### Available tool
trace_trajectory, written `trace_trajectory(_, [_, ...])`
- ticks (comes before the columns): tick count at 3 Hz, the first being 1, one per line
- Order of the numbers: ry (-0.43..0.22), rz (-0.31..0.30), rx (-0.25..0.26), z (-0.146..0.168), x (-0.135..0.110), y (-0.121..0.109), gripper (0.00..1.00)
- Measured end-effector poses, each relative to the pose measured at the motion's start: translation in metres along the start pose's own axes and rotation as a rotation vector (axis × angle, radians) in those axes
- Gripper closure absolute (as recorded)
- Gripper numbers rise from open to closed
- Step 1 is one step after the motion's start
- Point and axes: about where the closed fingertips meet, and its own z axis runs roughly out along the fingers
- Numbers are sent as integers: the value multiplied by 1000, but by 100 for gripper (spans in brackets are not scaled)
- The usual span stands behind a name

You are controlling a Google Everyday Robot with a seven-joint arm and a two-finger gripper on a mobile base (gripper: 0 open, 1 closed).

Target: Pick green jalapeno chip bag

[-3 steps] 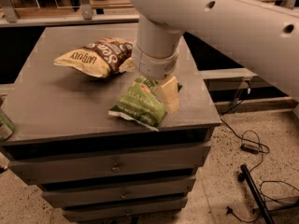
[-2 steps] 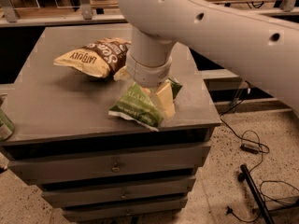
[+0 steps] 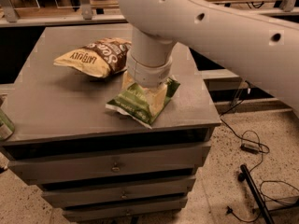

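Camera view: arm (image 3: 219, 27) is reaching in from the upper right, its white wrist cylinder pointing down over the right half of the tabletop (image 3: 56, 106). Gripper (image 3: 145, 91) is sitting directly on the green bag (image 3: 132, 105), with cream-coloured parts showing just under the wrist on both sides. The wrist is hiding most of the gripper, but it is partly open and closing.

Green bag is lying flat on the tabletop near the front right edge. Its rear part is lying under the gripper, and its front-left part is showing clear of it.

Brown bag (image 3: 96, 57) is lying behind and to the left of the green bag, its right end passing behind the wrist. Whether the two bags are touching cannot be told.

Drawers (image 3: 112, 167) are showing below the tabletop. Cables (image 3: 252, 146) are lying on the floor to the right.
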Motion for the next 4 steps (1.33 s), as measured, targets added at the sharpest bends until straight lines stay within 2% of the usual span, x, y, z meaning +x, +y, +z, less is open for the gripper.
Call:
trace_trajectory(1, [0, -2, 0, 1, -1, 0, 73])
trace_trajectory(2, [0, -3, 0, 1, -1, 0, 96])
trace_trajectory(3, [-1, -4, 2, 1, -2, -1, 100])
trace_trajectory(4, [-1, -4, 2, 1, -2, -1, 100])
